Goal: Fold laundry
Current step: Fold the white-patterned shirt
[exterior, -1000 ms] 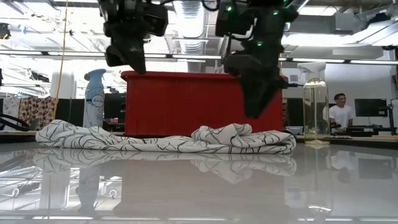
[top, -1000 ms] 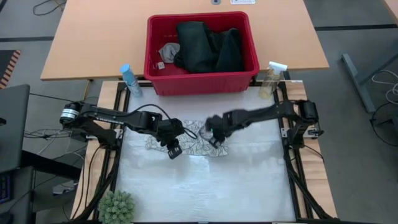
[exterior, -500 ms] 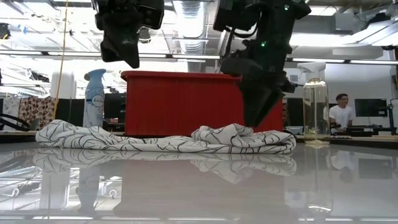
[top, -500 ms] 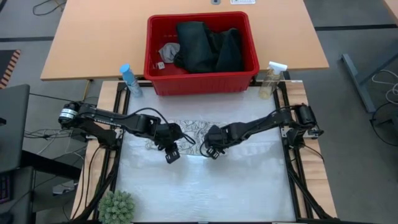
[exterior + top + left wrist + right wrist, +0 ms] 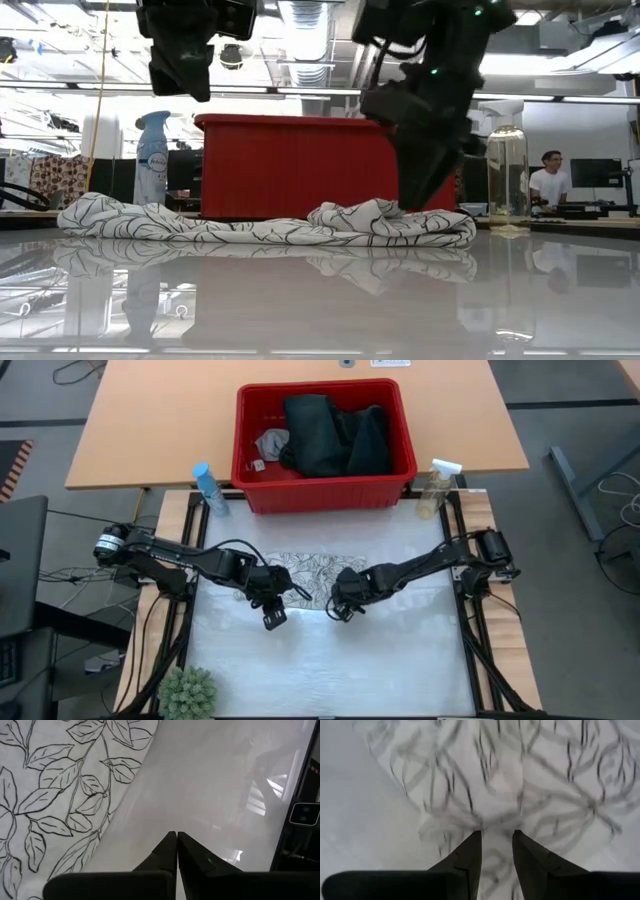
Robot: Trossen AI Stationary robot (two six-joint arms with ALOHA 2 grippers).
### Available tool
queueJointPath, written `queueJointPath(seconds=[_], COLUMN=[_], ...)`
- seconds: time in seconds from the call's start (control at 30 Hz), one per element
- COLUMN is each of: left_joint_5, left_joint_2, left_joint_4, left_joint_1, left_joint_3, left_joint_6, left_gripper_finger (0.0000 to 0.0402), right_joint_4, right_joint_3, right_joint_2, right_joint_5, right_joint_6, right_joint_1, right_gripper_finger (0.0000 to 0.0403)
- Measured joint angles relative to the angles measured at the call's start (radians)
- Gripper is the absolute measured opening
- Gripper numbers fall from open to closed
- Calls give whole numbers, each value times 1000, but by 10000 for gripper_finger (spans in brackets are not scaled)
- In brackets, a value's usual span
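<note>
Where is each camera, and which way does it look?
High view: above the table, looking straight down; both arms show.
Low view: at tabletop height, looking level at the leaf-print cloth and red basket; arms come from above.
Left wrist: over cloth edge; shut left pincer.
Right wrist: over cloth; right pincer.
All share the cloth.

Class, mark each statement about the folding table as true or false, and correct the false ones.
1. The leaf-print cloth lies on the table. True.
2. The red basket is empty. False: dark garments lie in it.
3. The left gripper has its jaws shut with nothing between them. True.
4. The right gripper hangs over the basket. False: it is down at the cloth's edge, cloth between its jaws.
5. Two spray bottles stand beside the basket, a blue one and a clear one. True.
</note>
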Motion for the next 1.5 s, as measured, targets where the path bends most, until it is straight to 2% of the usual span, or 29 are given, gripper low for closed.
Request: queueJointPath(seconds=[0.1,0.23,0.37,0.43,0.67,0.9,1.07,1.4,1.5], left_joint_5=[-1,-1,-1,-2,-2,-1,-26,-26,-26], left_joint_2=[0,0,0,0,0,-5,-5,-5,-5], left_joint_4=[0,0,0,0,0,-5,-7,-8,-8], left_joint_1=[-4,-6,-8,-13,-42,-74,-74,-74,-74], left_joint_3=[0,0,0,0,0,0,0,-1,-1], left_joint_6=[-8,-22,-32,-32,-40,-55,-52,-48,-36], left_gripper_finger=[0,0,0,0,0,0,0,0,0], right_joint_4=[84,294,544,599,126,133,136,77,55], right_joint_3=[-1,-1,0,4,27,-40,-54,-53,-52], right_joint_2=[0,0,0,-6,-14,2,2,-14,-34], right_joint_5=[4,-8,-147,-204,-98,-89,-53,-81,-71], right_joint_6=[-46,-166,-360,-439,-263,-250,-231,-252,-205], right_joint_1=[-31,-73,-92,-94,-75,20,13,23,22], right_gripper_finger=[132,132,132,132,118,101,96,95,95])
